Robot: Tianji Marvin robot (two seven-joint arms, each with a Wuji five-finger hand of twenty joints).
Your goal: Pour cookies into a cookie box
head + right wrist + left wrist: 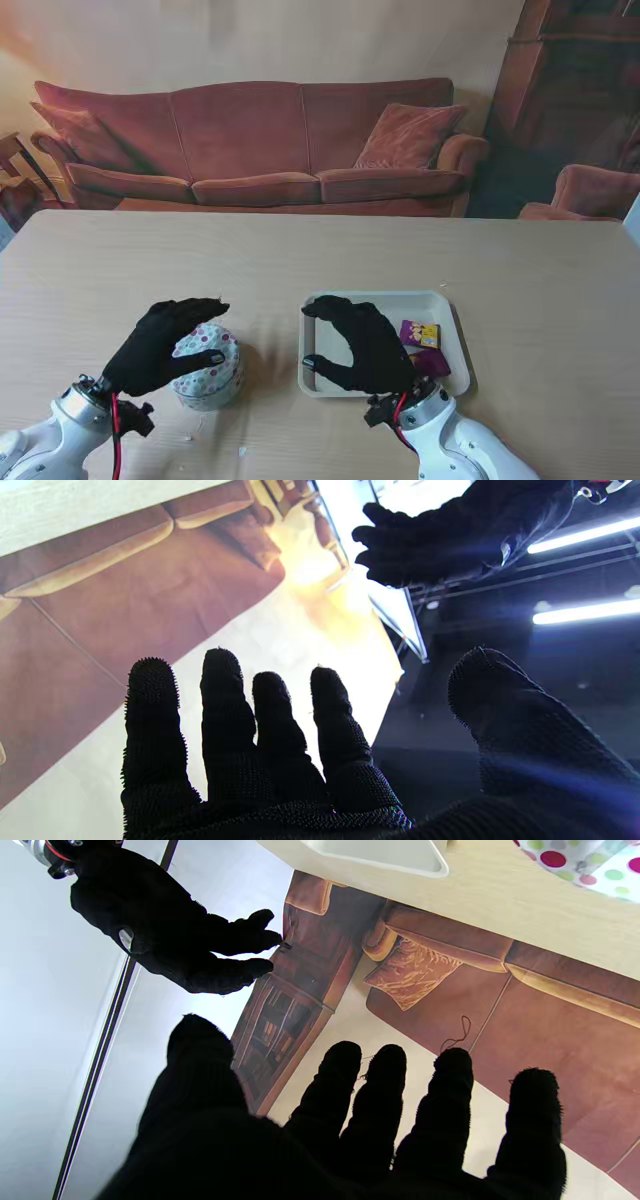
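A round cookie box point(210, 368) with a polka-dot pattern stands on the table near me on the left; a strip of it shows in the left wrist view point(585, 860). My left hand point(160, 345), in a black glove, hovers over it, fingers spread and holding nothing. A white tray point(452, 318) lies to the right with wrapped cookies point(420, 335) in purple and yellow packets. My right hand point(362, 345) hangs open above the tray's left half, its fingers point(225, 715) apart and empty. Part of the tray is hidden under that hand.
The light wooden table point(320, 250) stretches far ahead of both hands. Beyond its far edge a printed backdrop shows a red sofa point(260, 150) with cushions, and an armchair point(590, 195) at the right.
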